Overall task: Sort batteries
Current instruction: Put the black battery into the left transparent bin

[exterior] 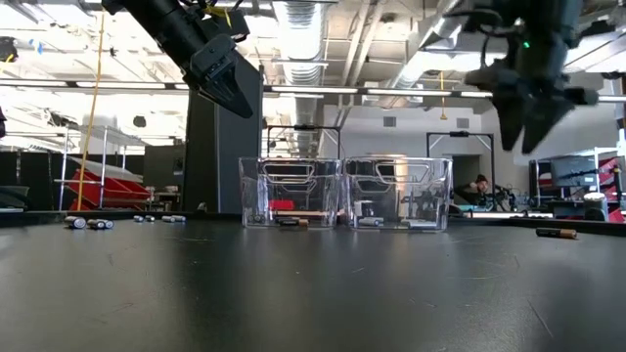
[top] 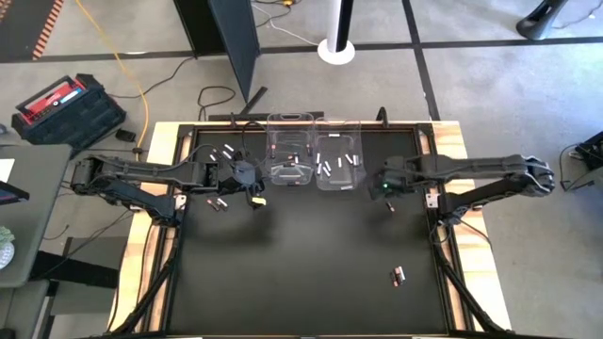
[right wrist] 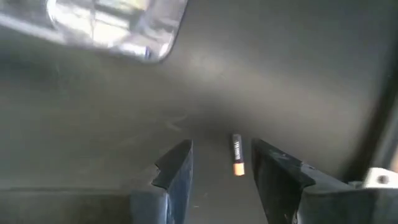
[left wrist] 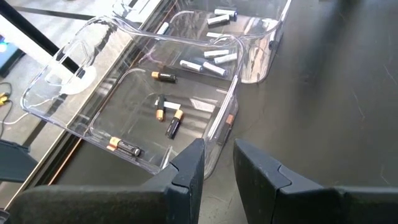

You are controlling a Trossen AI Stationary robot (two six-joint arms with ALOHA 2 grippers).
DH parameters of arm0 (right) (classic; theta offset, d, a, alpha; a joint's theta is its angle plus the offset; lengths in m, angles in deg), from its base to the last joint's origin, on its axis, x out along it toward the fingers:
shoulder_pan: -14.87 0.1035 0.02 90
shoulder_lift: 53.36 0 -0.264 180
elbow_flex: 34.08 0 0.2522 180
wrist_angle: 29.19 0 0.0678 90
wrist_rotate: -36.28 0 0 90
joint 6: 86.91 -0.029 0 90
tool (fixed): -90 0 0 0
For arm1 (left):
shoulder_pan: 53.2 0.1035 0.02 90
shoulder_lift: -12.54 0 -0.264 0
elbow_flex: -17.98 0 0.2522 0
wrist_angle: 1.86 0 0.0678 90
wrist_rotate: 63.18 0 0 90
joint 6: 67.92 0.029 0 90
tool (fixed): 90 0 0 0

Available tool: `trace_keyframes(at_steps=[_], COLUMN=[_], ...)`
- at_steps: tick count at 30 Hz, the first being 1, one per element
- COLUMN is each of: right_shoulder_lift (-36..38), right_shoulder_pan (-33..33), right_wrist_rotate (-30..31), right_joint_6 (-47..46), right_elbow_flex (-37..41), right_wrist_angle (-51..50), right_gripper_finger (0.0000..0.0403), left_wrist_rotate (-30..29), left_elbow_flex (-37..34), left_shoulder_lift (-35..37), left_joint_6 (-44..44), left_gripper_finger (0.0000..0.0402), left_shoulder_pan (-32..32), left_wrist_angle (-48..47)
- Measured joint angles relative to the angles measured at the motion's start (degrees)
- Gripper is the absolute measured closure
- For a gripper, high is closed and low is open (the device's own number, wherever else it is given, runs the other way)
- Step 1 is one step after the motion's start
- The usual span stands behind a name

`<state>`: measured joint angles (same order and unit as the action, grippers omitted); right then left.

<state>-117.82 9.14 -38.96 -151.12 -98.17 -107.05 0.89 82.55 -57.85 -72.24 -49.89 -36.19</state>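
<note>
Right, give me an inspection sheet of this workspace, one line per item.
Surface: black table top, wooden edges.
Job's things: dark batteries in the left clear bin, white batteries in the right clear bin; loose batteries on the table near the left arm, a loose pair toward the front right, one dark battery under the right gripper.
Clutter: nothing seen.
Grippers: left gripper open, empty, raised beside the left bin; right gripper open, raised above the dark battery.
Cables: yellow cable and black cables on the floor.
Surroundings: red and black case on the floor; a person far behind the table in the low view.
</note>
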Motion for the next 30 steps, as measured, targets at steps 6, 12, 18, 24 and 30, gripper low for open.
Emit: trace_keyframes(at_steps=[6,12,18,24,30], right_shoulder_lift=[0.12,0.02,-0.01,-1.56,-4.73], right_shoulder_pan=[1.34,1.67,1.35,1.35,1.77], right_wrist_rotate=[-3.23,-4.81,-5.13,-5.96,-5.23], right_joint_6=[-1.18,-1.28,1.25,2.93,1.68], right_elbow_flex=[9.00,15.47,19.40,22.65,24.55], right_wrist_angle=[3.75,7.66,13.94,20.35,21.53], right_gripper_finger=[0.0223,0.0223,0.0223,0.0223,0.0223], left_wrist_rotate=[0.00,0.00,0.00,0.01,0.02], left_elbow_flex=[0.00,0.00,0.00,0.00,0.00], left_shoulder_lift=[0.00,0.00,0.00,0.00,0.02], left_joint_6=[-0.01,-0.02,-0.02,-0.05,-3.68], left_gripper_finger=[0.0319,0.0319,0.0319,0.0319,0.0319], left_shoulder_pan=[0.01,0.00,0.00,0.00,0.00], left_wrist_angle=[0.14,0.59,0.59,0.59,0.59])
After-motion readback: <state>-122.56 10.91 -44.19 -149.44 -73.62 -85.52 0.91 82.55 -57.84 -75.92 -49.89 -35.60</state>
